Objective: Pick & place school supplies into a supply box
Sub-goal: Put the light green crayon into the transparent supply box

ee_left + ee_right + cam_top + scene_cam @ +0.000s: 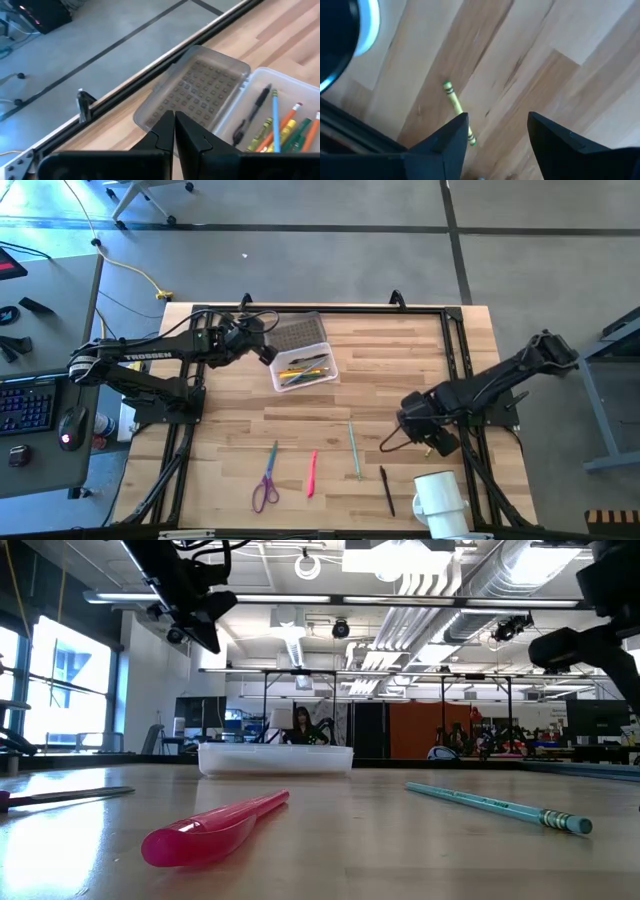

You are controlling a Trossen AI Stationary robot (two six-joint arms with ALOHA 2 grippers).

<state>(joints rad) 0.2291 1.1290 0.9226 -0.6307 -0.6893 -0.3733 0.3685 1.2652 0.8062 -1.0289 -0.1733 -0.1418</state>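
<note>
Your worktop is pale wood planks inside a black frame. The only writing you can read is "TROSSEN" in white along the left arm; nothing else legible shows.

The left arm reaches across the far side, and its left gripper hangs above the supply box's far-left corner with its jaws closed together and empty, as the left wrist view shows. The right arm comes in from the right, and the right gripper sits low over the worktop's right side with its jaws partly open, holding nothing.

The supply box stands at the far centre-left, its long axis running roughly left to right with a slight tilt. Inside lie yellow, orange and green pencils, roughly lengthwise; the left wrist view also shows a black pen and a light-blue pencil among them. A flat grey textured rectangle lies touching the box's far side. A white mug stands at the near right corner, partly cut off.

Near the front edge, from left: purple-handled scissors, tips pointing away; a pink pen; a teal pencil; a black pen. All four lie roughly front to back.

A yellow-green crayon lies beside the right jaws; the near finger hides part of its middle, and in the high view the gripper covers it.
</note>
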